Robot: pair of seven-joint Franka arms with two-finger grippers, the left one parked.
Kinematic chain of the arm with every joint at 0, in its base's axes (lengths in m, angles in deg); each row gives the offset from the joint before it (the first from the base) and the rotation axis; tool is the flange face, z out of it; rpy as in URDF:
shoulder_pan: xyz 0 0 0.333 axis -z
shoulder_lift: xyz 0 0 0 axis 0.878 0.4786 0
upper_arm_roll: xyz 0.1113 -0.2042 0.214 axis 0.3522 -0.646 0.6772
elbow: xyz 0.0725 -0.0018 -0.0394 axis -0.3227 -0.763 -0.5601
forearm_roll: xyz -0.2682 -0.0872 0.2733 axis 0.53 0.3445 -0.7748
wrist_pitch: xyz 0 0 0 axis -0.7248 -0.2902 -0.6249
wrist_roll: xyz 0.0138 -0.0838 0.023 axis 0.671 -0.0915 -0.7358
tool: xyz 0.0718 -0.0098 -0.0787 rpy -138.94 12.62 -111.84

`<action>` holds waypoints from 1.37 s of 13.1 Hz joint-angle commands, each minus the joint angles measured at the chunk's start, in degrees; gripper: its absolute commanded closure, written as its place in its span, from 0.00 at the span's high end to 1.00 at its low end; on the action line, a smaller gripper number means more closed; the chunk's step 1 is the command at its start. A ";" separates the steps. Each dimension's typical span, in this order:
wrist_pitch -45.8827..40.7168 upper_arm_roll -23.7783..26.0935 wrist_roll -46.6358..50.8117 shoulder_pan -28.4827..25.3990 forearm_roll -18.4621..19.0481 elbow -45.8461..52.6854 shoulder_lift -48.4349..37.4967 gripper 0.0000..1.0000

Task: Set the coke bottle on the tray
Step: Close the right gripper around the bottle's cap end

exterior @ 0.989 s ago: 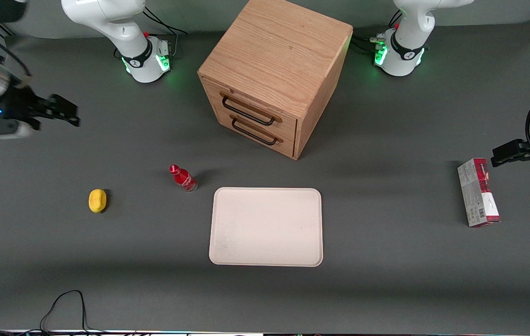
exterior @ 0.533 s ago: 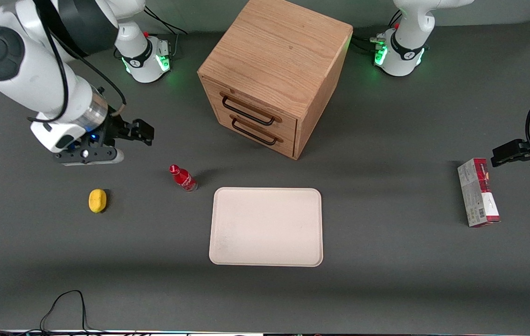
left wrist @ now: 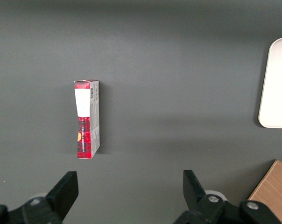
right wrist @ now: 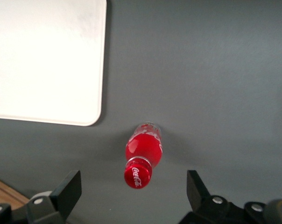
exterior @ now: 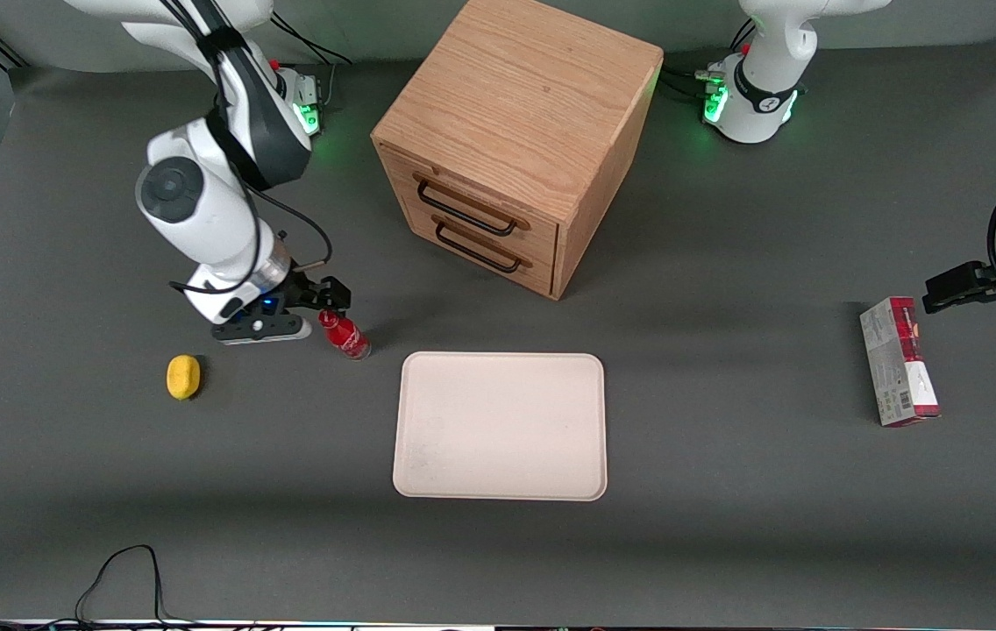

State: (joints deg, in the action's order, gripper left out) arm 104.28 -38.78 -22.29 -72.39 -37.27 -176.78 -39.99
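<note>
— What is nearest to us?

— The tray (exterior: 500,426). It lies flat on the worktop (exterior: 726,543) with nothing on it, so there is room for the bottle.

— And where is the bottle (exterior: 344,334)?

— It stands on the worktop, just beside the tray's corner on the working arm's side, a bit farther from us. It is not on the tray yet.

— Is the hand (exterior: 330,302) holding it?

— No. The hand hangs right above the red cap with its fingers (right wrist: 68,191) spread wide, one on each side. I think it stays open like that so it can come down around the bottle.

— What is the yellow thing (exterior: 183,377)?

— A lemon, I think. It sits off toward the working arm's end, out of the way.

— And farthest off?

— The wooden drawers (exterior: 511,140).
</note>
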 commanded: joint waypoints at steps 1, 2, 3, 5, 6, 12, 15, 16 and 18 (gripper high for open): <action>1.58 0.46 1.10 0.18 -0.41 -1.38 0.61 1.00; 2.02 0.55 1.10 0.18 -0.41 -1.46 0.97 1.00; 2.02 0.55 1.10 0.18 -0.41 -1.73 0.97 1.00; 2.11 0.46 1.01 0.27 -0.32 -1.73 1.49 0.99; 2.11 0.46 1.10 0.27 -0.32 -1.73 1.67 0.99; 4.48 0.46 1.01 0.27 0.12 -2.52 2.81 0.39; 4.48 0.46 1.01 0.27 0.12 -2.35 3.17 0.09; 4.39 0.46 1.01 0.35 0.03 -2.08 3.17 0.01; 3.43 0.46 1.01 0.35 0.12 0.45 3.60 0.00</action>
State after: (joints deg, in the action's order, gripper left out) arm 107.69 -38.71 -22.28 -72.18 -37.11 -178.75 -36.88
